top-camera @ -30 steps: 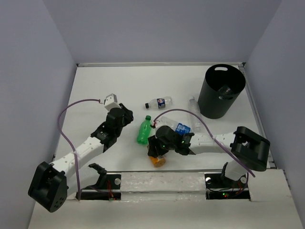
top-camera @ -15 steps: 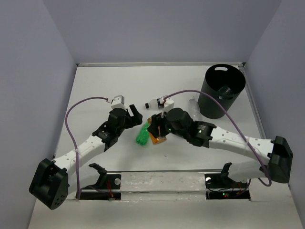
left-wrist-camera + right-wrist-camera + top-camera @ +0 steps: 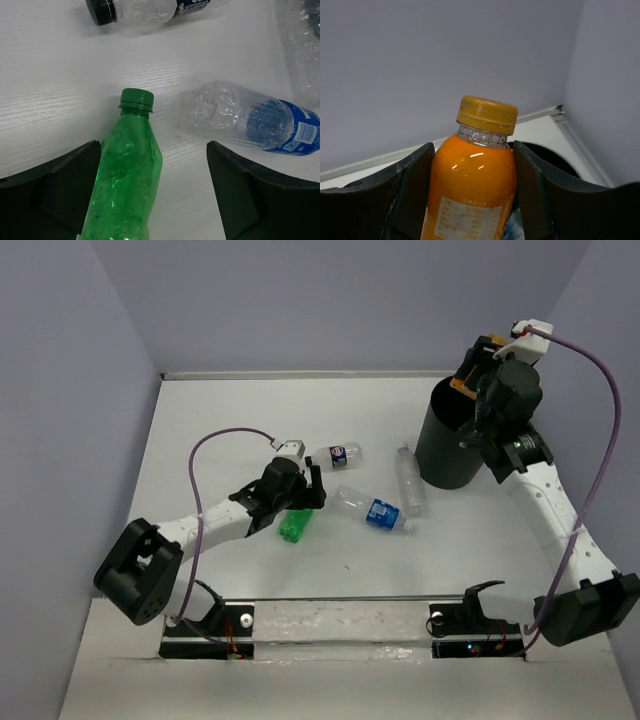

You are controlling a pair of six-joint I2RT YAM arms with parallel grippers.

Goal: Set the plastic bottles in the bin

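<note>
Plastic bottles (image 3: 375, 510), top view tally: five. Four lie on the tabletop (image 3: 220, 430) near its centre, the fifth is carried.
On the tabletop: green bottle (image 3: 294, 524); dark-label bottle (image 3: 336, 453) at 1 o'clock from it; blue-label bottle (image 3: 377, 511) at 3 o'clock; plain clear bottle (image 3: 408, 480) just beside the bin.
Bin (image 3: 448, 455): one, upright, at 2 o'clock on the tabletop.
Right gripper (image 3: 476, 362): clamped on the orange bottle (image 3: 462, 375), raised over the bin's far rim. Judged to be set for a drop.
Left gripper (image 3: 306, 496): low over the green bottle's cap end. Judged the next pick.
Left wrist view: left gripper (image 3: 154, 150) spread wide. The green bottle (image 3: 127, 185) lies between the fingers, cap toward 12 o'clock, not clamped. Three other bottles in frame.
Right wrist view: fingers (image 3: 410, 200) pinch the orange bottle (image 3: 470, 185) by its body, cap up. Two bottles here, one of them in the bin. Dark bin rim (image 3: 555, 157) shows behind at 4 o'clock.
</note>
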